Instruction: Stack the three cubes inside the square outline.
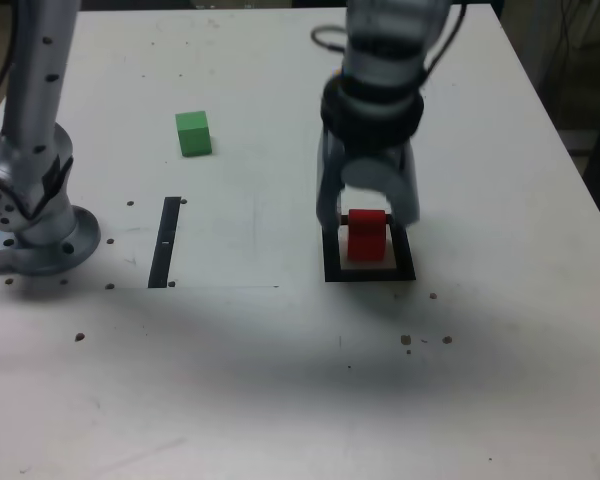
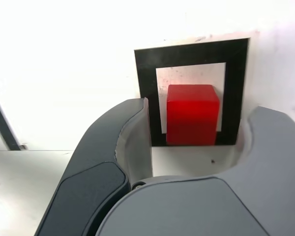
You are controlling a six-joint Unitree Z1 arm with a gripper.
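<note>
Pincer: we see our pincer [image 1: 367, 212] pointing down over the outline, its jaws parted to either side of the red cube [image 2: 192, 114] with a clear gap on both flanks in the wrist view, so it grips nothing.
Red cube: it sits on the desk [image 1: 280, 380] inside the outline [image 2: 238, 93], on the pale centre, its near edge overlapping the black border on the pincer side in the wrist view.
Outline: in the exterior view it lies right of centre, at about 3 o'clock from the black strip [image 1: 165, 243].
Green cube: we find it [image 1: 193, 133] well apart, at about 10 o'clock from the outline in the exterior view, alone on open desk.
Yellow cube: we cannot find it in either view.
Arm base: it stands at the exterior view's left edge [image 1: 35, 215], about 9 o'clock from the strip.
Step in hand: we judge the first cube to be placed and the pincer letting it go; two cubes remain to be stacked.
Next move: we would lift straight up so neither jaw nudges the red cube, then swing toward 10 o'clock for the green cube, jaws wide enough to straddle it.
Care: the red cube lies a little off centre, so we would aim the next cube at the cube, not at the outline.
</note>
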